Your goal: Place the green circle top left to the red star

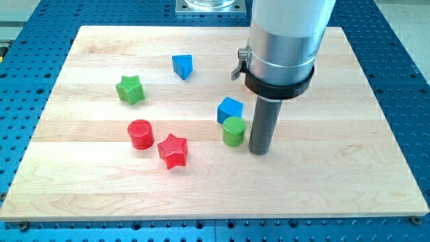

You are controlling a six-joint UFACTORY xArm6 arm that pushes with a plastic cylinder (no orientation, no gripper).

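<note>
The green circle (pixel 233 130) is a short green cylinder near the board's middle. It touches a blue cube (pixel 230 109) just above it. The red star (pixel 173 150) lies to its left and a little lower. My tip (pixel 259 150) rests on the board just to the right of the green circle, close to it or touching it. The rod hangs from a wide grey cylinder at the view's top.
A red cylinder (pixel 140 133) stands just up and left of the red star. A green star (pixel 130 89) lies at the left. A blue block (pixel 182 65) lies near the top middle. The wooden board (pixel 349 175) sits on a blue perforated table.
</note>
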